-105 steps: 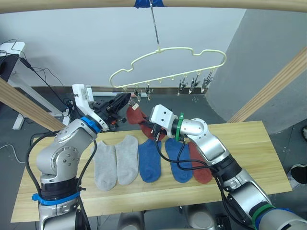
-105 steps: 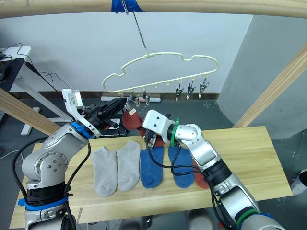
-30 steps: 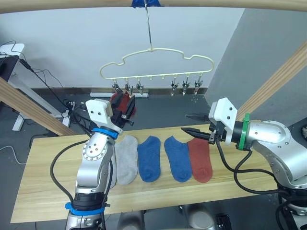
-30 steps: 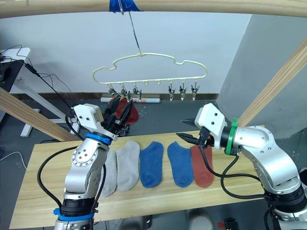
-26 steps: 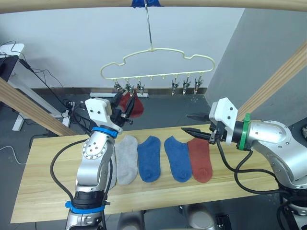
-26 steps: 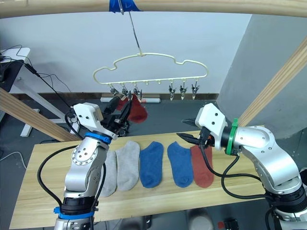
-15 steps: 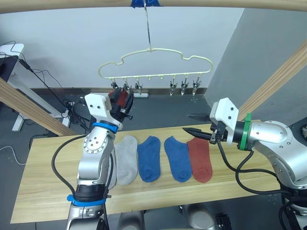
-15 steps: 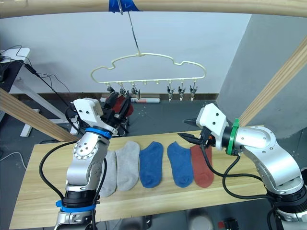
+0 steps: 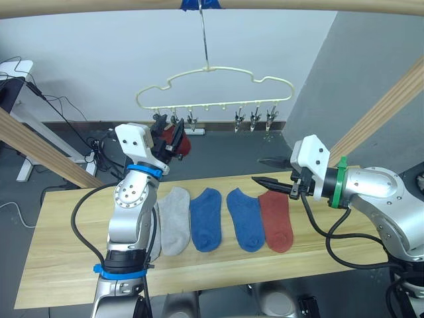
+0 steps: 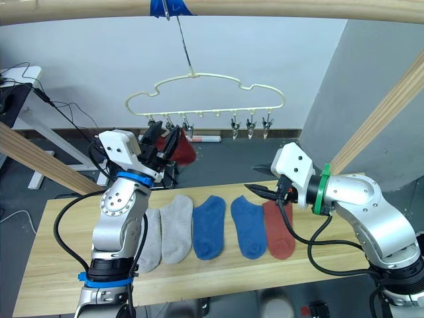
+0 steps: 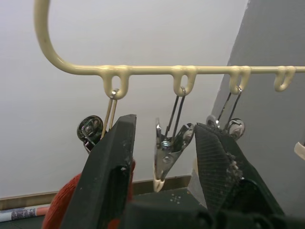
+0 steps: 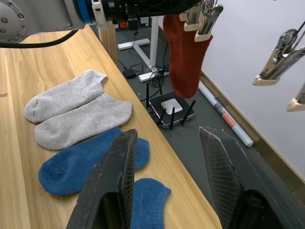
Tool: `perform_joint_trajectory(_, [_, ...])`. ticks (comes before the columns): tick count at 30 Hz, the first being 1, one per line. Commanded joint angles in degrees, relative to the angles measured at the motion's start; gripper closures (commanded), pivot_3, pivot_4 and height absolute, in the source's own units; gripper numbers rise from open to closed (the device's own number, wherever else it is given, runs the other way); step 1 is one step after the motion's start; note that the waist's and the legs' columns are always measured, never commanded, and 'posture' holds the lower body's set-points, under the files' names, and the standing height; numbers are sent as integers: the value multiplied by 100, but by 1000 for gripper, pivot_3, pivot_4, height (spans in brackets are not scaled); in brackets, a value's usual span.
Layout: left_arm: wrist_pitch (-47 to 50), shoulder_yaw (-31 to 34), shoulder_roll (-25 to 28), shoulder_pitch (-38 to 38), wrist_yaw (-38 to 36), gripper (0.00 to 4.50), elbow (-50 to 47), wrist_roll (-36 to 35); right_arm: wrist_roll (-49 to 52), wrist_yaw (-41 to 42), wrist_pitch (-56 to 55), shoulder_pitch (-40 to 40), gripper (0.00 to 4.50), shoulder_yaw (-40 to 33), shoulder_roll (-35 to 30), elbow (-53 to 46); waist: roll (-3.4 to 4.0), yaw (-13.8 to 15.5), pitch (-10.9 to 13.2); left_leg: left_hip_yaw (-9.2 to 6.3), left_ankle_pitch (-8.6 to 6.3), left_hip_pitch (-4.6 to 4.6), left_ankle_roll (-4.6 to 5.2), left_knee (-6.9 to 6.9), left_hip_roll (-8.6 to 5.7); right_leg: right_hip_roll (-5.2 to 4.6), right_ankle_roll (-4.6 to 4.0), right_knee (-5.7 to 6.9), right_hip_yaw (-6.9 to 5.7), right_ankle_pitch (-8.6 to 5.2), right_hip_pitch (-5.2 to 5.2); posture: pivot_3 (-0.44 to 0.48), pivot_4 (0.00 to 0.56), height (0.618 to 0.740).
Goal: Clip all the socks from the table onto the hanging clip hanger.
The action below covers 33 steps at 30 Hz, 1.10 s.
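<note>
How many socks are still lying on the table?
5: two grey, partly behind the left arm, two blue, one red. A sixth hangs at the hanger.

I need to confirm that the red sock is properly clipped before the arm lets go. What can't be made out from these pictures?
- Whether a clip truly grips the rust-red sock: in the head views the left tool stands in front of its top edge; in the right wrist view, clips crowd that edge.
- Left wrist view: a finger covers most of that sock.
- Outer grey sock: partly behind the left arm in the head views.
</note>
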Motion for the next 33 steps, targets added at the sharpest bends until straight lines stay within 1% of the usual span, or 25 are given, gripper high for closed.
perform_joint_trajectory(1, [-153,63,25,-75,-29,3472,-83,-4,62,-31,-94,-12,2356,-153,-55,-230,0,0,0,0,0,0,0,0,0,0,0,0,0,0,0,-324,305,739])
perform_joint_trajectory(2, [-158,61,30,-87,-45,3728,-70,-10,69,-37,-94,-7,2356,-152,-61,-237,0,0,0,-1,0,0,0,0,0,0,0,0,0,0,0,-324,305,739])
perform_joint_trajectory(3, [-163,61,33,-90,-57,3844,-68,-14,76,-43,-92,-1,2356,-153,-66,-248,0,0,0,0,0,0,0,0,0,0,0,1,0,0,0,-326,304,739])
perform_joint_trajectory(11, [-143,80,30,-79,-94,3857,-81,-29,98,-86,-52,98,2356,-152,-90,-285,0,-2,0,-1,0,1,0,2,0,0,0,5,0,0,0,-326,305,739])
perform_joint_trajectory(16, [-77,132,34,-68,-89,3858,-183,-94,-12,-100,-145,351,2356,-36,-116,-323,0,2,0,0,0,1,0,4,0,0,0,8,1,0,0,-318,305,739])
perform_joint_trajectory(27, [23,256,-80,-69,30,3858,-91,-270,-22,-100,-186,364,2356,-36,-137,-298,-2,0,1,-1,0,2,0,48,-2,3,2,52,3,-1,0,-317,306,739])
perform_joint_trajectory(29, [67,244,-64,-86,44,3109,-86,-287,-14,-100,-176,360,2356,-51,-149,-299,-2,0,1,-2,0,1,0,63,-3,4,2,62,3,-1,0,-317,306,739])
perform_joint_trajectory(31, [91,237,-58,-96,43,2641,-86,-302,-11,-99,-175,359,2356,-58,-158,-298,-2,0,1,-2,0,1,0,71,-3,6,2,64,4,-1,1,-317,306,739])
perform_joint_trajectory(33, [143,234,-61,-106,37,2641,-90,-323,-7,-97,-172,345,2356,-67,-168,-292,-2,0,1,-2,0,1,1,77,-3,6,2,65,4,-1,3,-317,306,739])
